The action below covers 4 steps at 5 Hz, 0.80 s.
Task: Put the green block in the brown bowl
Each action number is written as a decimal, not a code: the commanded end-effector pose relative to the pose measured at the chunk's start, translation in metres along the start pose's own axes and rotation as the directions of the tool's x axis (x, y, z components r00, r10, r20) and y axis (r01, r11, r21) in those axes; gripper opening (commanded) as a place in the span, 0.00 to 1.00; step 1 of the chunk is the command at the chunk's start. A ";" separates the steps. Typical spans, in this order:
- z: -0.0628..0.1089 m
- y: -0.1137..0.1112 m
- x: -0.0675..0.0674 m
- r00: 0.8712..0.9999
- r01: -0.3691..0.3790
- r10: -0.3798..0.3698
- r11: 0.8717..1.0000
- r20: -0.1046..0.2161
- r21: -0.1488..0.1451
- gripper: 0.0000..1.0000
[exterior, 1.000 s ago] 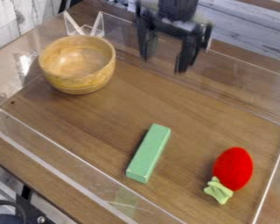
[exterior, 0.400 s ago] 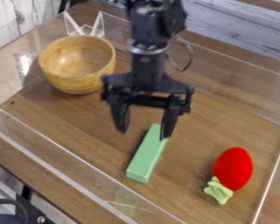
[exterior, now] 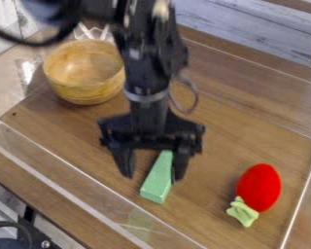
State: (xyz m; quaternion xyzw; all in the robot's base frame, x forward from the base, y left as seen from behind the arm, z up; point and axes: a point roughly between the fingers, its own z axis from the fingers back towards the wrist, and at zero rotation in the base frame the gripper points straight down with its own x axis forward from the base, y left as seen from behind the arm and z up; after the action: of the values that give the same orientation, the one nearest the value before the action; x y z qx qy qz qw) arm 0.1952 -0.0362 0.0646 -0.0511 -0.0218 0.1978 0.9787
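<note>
Wooden tabletop (exterior: 249,117) carries a long green rectangular block (exterior: 157,178) straddled by the black claw (exterior: 152,167), fingers apart; centre before closing, round brown wooden bowl (exterior: 83,70) at ten o'clock.

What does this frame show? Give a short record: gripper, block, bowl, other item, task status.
gripper: open, pointing down, fingers on either side of the block's upper end
block: green, lying flat on the table, not lifted
bowl: brown, empty, far left of the table
other item: red strawberry toy, right of the block
task status: block not yet gripped
</note>
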 end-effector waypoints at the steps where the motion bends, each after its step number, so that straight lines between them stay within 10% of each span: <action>1: 0.000 -0.012 0.011 0.994 0.075 -0.073 0.997 0.086 -0.014 1.00; 2: 0.002 -0.019 0.016 0.980 0.134 -0.132 0.991 0.148 -0.001 1.00; 4: -0.002 -0.023 0.018 0.955 0.246 -0.246 0.969 0.164 0.023 1.00</action>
State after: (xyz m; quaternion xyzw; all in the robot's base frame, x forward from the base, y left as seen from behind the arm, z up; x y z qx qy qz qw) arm 0.2166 -0.0494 0.0608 -0.0292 -0.0976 0.0833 0.9913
